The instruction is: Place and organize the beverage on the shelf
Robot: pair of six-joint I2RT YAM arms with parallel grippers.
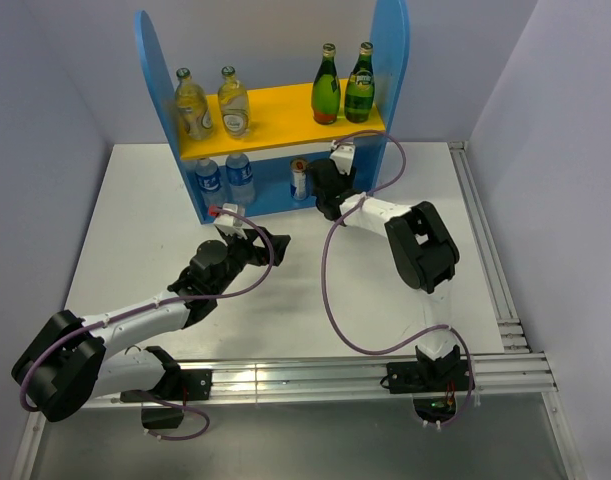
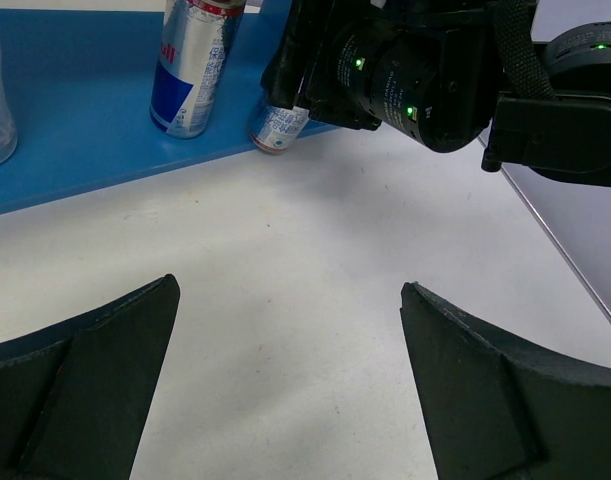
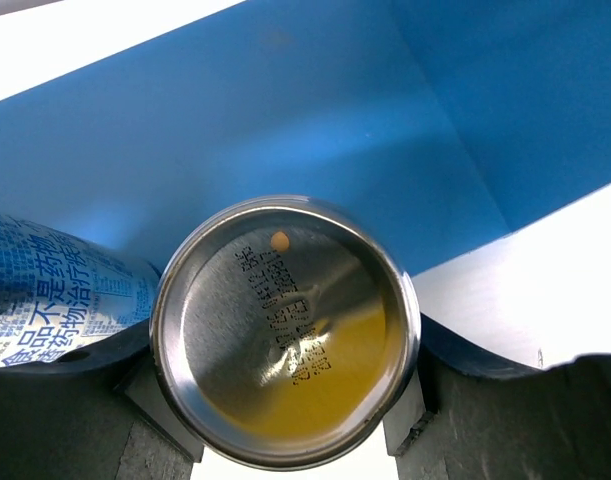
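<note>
The shelf (image 1: 390, 50) stands at the back of the table, with a yellow upper board (image 1: 275, 112) and a blue base (image 2: 75, 120). My right gripper (image 3: 285, 400) is shut on a silver can (image 3: 285, 330), whose bottom end faces its camera. The left wrist view shows this can (image 2: 277, 126) tilted at the front edge of the base. Just left of it a blue and silver can (image 2: 190, 65) stands upright on the base (image 3: 285, 110). My left gripper (image 2: 290, 300) hovers open and holds nothing, over the bare table in front of the shelf.
Two clear glass bottles (image 1: 193, 105) and two green bottles (image 1: 343, 85) stand on the yellow board. Two water bottles (image 1: 223, 178) stand at the left of the base. A metal rail (image 1: 505, 280) runs along the table's right edge.
</note>
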